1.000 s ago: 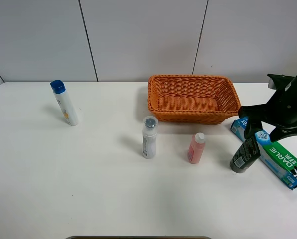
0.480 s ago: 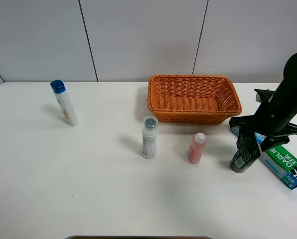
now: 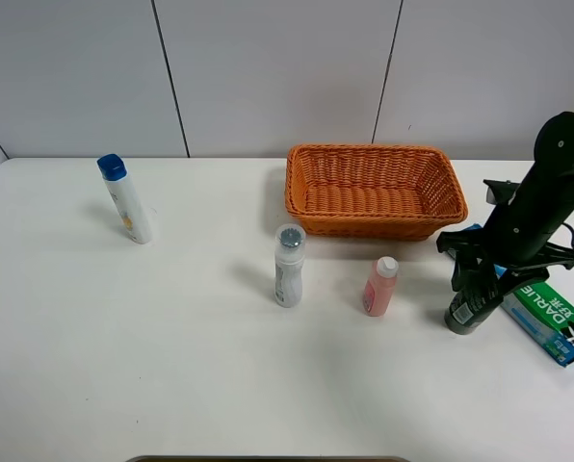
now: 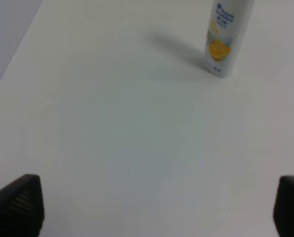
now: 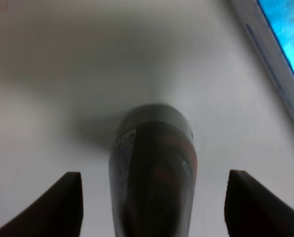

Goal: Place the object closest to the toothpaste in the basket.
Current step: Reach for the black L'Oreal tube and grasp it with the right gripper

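between the spread fingertips of the right gripper [image 5: 154, 210] stands the one dark bottle [image 3: 465, 310], upright on the table [image 3: 171, 366]. the jaws are apart, one on either side of it, and the wrist view shows bare table in the gap on each side, so they are not clamped on it. the bottle is outside the basket, on the table top.

just beside this gripper, on its outer side, lies the single toothpaste box [image 3: 547, 313], flat, with one end near the dark bottle; whether the two touch i cannot tell. beyond the gripper, toward the wall, sits the one orange wicker basket [image 3: 374, 219].

farther from the gripper, toward the middle of the table, stands one pink bottle [image 3: 378, 287], then one white bottle with a grey cap [image 3: 288, 267]. well apart from it, at the far side, stands one white bottle with a blue cap [image 3: 125, 200]. that makes four bottles, one box and one basket.

the left gripper [image 4: 152, 207] hangs over bare table with its jaws wide apart; the blue-capped bottle stands ahead of it, well clear of both fingertips.
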